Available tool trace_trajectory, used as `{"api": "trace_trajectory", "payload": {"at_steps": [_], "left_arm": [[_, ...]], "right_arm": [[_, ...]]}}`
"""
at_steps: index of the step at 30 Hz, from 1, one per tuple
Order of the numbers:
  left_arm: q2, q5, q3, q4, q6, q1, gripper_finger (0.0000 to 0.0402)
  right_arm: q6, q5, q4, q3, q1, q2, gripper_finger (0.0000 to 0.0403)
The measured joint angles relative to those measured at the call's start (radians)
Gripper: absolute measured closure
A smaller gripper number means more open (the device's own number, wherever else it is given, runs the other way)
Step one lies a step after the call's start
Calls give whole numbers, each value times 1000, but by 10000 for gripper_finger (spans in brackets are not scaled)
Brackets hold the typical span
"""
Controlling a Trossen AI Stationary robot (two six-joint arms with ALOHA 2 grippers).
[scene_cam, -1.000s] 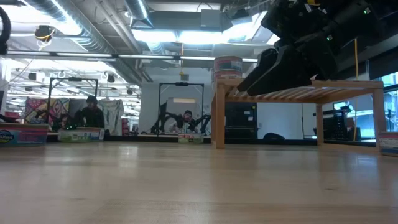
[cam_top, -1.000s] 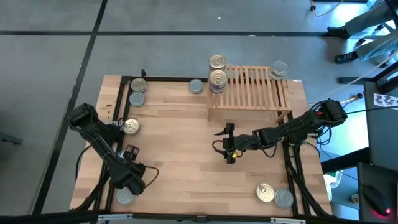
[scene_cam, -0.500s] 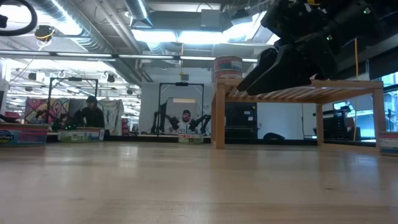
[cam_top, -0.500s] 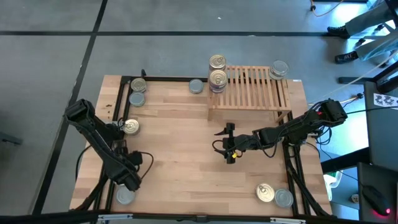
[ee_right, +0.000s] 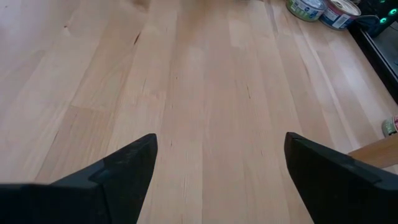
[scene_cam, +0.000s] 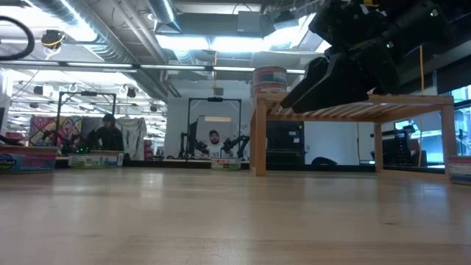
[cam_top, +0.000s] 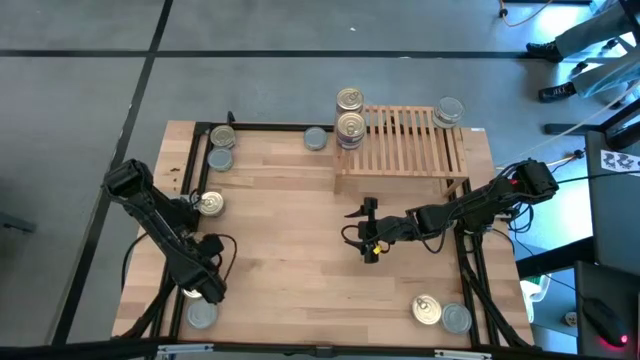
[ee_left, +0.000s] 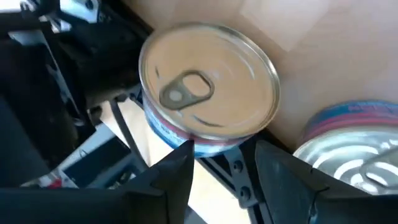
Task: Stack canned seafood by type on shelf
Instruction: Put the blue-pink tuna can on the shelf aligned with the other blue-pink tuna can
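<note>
— Wooden tabletop (cam_top: 290, 230) fills the overhead view, yes? Where do the tins sit?

— Mostly round the rim. The slatted shelf (cam_top: 405, 140) stands at about 1 o'clock from the table's middle, with a stack of gold-topped tins (cam_top: 349, 122) on its left end and a silver-topped stack (cam_top: 449, 111) on its right end. A lone silver tin (cam_top: 316, 139) lies just left of the shelf; two more tins (cam_top: 221, 145) sit at the far left corner.

— And the left gripper (cam_top: 203, 281)?

— Low at 8 o'clock, near the table's left edge. Its wrist camera shows a gold pull-tab tin (ee_left: 208, 93) just ahead of the fingers (ee_left: 171, 174), which are spread with nothing between them; the tin lies beyond the tips, not inside the jaws. A silver-topped tin (ee_left: 351, 146) sits right beside it. From overhead, a silver tin (cam_top: 201, 314) lies at the near edge, close to the gripper.

— The right gripper (cam_top: 368, 232)?

— Hovering near the centre, at roughly 4 o'clock, jaws wide apart over bare wood. A gold tin (cam_top: 427, 310) and a silver one (cam_top: 457, 318) rest at the near right corner; another gold tin (cam_top: 210, 204) is at 9 o'clock.
</note>
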Motion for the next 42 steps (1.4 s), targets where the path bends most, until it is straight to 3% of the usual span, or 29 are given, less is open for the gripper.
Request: {"api": "trace_trajectory", "payload": {"at_steps": [10,22,33,38,42], "left_arm": [[0,48,-97,165,-59,-6,234],[-16,-180,-100,149,-171,7,234],[-16,-413,-93,186,-35,145,234],[-16,-499,-24,175,88,231,234],[-16,-503,62,123,195,288,234]], "right_arm": [[0,-9,0,0,0,0,59],[0,-9,0,0,0,0,59],[0,-8,3,0,0,0,59],[0,-7,3,0,0,0,59],[0,-7,4,0,0,0,59]]}}
